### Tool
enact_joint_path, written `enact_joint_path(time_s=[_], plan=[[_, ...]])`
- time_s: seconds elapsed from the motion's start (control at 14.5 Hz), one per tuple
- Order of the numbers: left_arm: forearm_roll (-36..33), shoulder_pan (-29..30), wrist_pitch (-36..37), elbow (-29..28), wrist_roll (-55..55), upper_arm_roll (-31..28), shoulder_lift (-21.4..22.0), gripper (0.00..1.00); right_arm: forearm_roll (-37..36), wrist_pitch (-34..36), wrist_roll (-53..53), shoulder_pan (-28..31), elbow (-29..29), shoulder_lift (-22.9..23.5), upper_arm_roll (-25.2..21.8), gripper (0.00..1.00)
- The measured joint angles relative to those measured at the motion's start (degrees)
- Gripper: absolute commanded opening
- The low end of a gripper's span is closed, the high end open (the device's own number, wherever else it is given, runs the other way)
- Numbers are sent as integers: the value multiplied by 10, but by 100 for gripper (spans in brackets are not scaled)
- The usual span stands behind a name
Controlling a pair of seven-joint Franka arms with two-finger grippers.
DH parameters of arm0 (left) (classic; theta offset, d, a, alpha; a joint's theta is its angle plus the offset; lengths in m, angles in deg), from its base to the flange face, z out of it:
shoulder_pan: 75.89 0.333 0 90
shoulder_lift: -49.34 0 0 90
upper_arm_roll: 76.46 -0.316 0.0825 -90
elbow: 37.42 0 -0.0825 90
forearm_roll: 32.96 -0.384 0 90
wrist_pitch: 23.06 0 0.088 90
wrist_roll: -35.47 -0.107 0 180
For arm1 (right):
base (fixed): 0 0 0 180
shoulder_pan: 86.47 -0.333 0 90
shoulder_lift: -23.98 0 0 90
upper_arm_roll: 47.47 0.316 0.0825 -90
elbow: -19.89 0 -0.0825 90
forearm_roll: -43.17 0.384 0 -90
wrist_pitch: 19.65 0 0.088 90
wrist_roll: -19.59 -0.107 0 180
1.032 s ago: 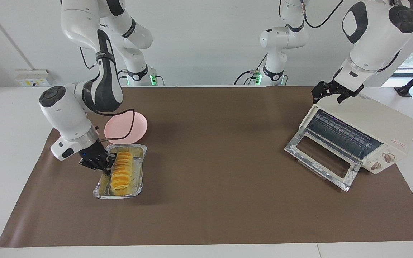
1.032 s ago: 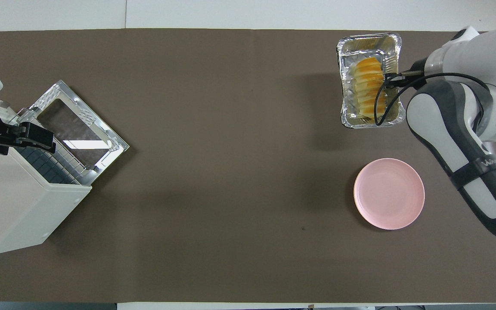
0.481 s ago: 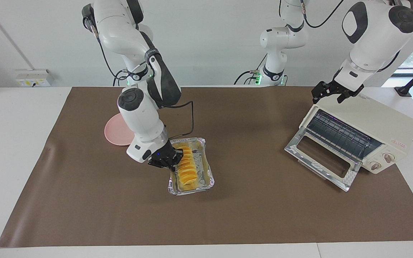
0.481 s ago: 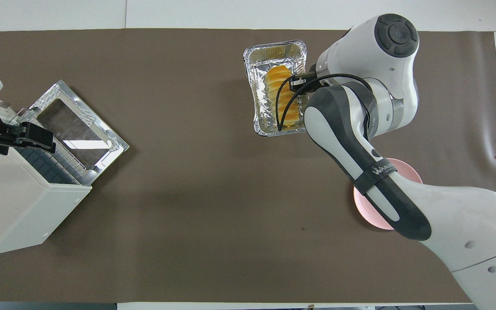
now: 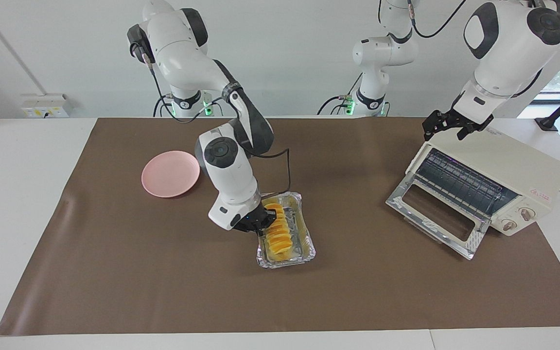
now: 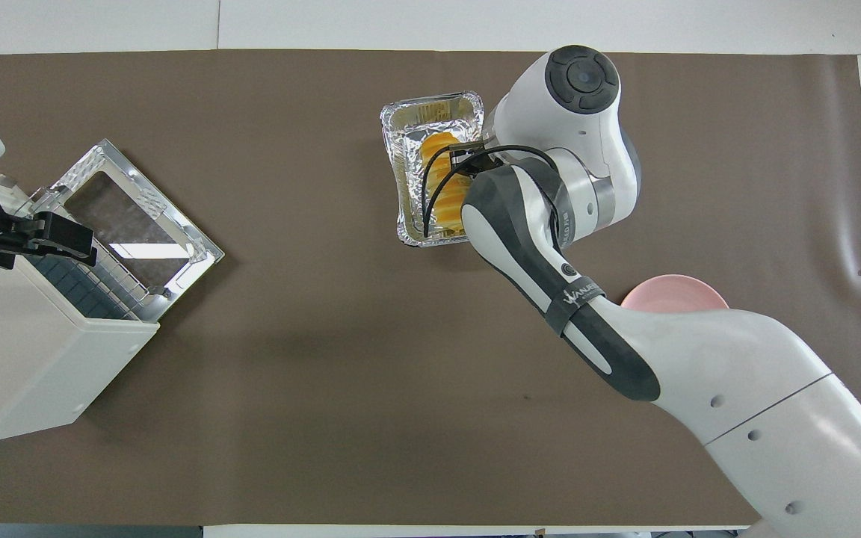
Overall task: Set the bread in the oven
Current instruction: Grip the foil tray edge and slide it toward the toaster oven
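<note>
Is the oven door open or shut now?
Open: the oven door lies folded down, and the wire rack inside shows.

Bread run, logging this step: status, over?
Right gripper shut on foil tray rim, bread inside. Left gripper open above oven, waiting. Oven door down; mat between tray and oven bare.

Pink plate (image 5: pixel 170 173) on brown mat, foil tray (image 5: pixel 306 241) held just above it.
</note>
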Motion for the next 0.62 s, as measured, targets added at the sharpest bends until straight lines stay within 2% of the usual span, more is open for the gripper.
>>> enact_joint_path(time_s=[0.62], plan=[[0,0,0,0,0,0,0,100,0,-32,-79,-41,1,11,-1,0]])
